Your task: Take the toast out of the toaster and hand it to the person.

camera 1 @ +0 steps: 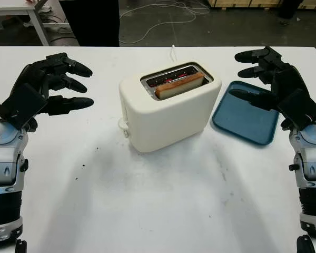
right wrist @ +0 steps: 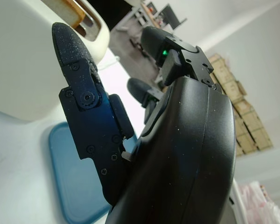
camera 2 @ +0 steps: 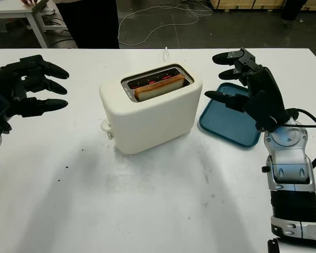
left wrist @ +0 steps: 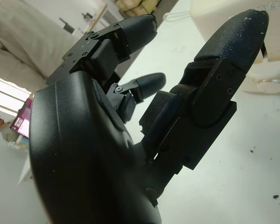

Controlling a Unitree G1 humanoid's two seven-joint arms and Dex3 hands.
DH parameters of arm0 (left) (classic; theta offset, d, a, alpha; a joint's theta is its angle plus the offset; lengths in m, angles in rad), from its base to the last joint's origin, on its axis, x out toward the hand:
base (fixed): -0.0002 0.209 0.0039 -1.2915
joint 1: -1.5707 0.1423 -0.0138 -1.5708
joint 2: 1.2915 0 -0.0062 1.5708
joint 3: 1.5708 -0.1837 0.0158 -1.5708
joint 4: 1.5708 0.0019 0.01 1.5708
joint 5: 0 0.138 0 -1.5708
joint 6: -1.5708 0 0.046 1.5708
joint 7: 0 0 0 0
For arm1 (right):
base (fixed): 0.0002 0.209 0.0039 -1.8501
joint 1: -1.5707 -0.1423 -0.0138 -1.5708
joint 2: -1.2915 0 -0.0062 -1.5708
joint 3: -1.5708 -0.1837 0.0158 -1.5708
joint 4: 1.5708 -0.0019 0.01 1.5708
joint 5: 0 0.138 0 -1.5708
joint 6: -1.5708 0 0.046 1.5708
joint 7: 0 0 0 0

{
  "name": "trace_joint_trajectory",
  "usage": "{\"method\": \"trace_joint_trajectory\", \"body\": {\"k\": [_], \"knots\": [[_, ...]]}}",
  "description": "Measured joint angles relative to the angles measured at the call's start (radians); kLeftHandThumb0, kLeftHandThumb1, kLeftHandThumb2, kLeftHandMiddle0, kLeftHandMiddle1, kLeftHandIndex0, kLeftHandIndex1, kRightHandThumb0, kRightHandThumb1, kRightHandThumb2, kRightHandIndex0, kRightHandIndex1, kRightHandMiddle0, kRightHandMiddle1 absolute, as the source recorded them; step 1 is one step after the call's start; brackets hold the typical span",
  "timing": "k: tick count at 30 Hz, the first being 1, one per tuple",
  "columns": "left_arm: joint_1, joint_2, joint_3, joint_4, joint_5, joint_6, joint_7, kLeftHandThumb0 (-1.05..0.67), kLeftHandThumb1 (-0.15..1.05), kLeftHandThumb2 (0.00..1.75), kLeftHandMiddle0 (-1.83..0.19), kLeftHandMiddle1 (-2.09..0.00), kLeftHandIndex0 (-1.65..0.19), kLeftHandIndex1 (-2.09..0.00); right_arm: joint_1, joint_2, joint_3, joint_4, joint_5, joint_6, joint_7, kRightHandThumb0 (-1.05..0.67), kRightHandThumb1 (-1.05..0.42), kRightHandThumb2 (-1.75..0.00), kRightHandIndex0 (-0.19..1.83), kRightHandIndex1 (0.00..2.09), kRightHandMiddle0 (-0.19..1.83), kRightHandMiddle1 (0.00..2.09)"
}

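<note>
Hovering on either side of the toaster point(camera 1: 168, 108), both hands held nothing, so the reach for the toast point(camera 1: 180, 85) had not yet begun, by my reading. The right hand point(camera 1: 276, 84) hung open above the near edge of a blue tray point(camera 1: 247, 118) that lay just right of the toaster, its fingers pointing toward the toaster and touching nothing. The left hand point(camera 1: 45, 87) was open too, well to the left of the toaster and above the bare table point(camera 1: 147, 205), fingers likewise aimed at it.

The toast stood in the toaster's nearer slot, its top edge raised a little above the rim; the slot behind it glowed red inside. The toaster sat angled on the table, with its lever knob on the end facing the left hand.

The next move probably called for one hand, most likely the right since it was nearer, to rise over the slot and pinch the exposed top edge of the toast, then lift it straight up. The narrow raised edge left little to grip, and the glowing slot suggested the metal might be hot.

A person in dark clothing point(camera 1: 97, 21) stood beyond the table's far edge, behind the toaster and to its left.
</note>
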Motion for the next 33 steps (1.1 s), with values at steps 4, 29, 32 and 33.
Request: {"method": "trace_joint_trajectory", "body": {"k": [4,29,32,33], "knots": [[0.0,0.0,0.0,0.0,0.0,0.0,0.0,-1.05,0.63,0.0,-0.58,-1.07,-0.58,-0.93,0.0,0.0,0.0,0.0,0.0,0.0,0.0,-0.69,-0.8,0.0,0.08,1.2,0.15,0.88],[0.0,0.0,0.0,0.0,0.0,0.0,0.0,-1.05,0.63,0.0,-0.58,-1.07,-0.58,-0.93,0.0,0.0,0.0,0.0,0.0,0.0,0.0,-0.69,-0.8,0.0,0.08,1.19,0.15,0.87],[0.0,0.0,0.0,0.0,0.0,0.0,0.0,-1.05,0.63,0.0,-0.58,-1.08,-0.59,-0.93,0.0,0.0,0.0,0.0,0.0,0.0,0.0,-0.68,-0.8,0.0,0.08,1.18,0.15,0.87],[0.0,0.0,0.0,0.0,0.0,0.0,0.0,-1.05,0.63,0.0,-0.58,-1.08,-0.59,-0.93,0.0,0.0,0.0,0.0,0.0,0.0,0.0,-0.68,-0.8,0.0,0.08,1.18,0.15,0.87]]}}
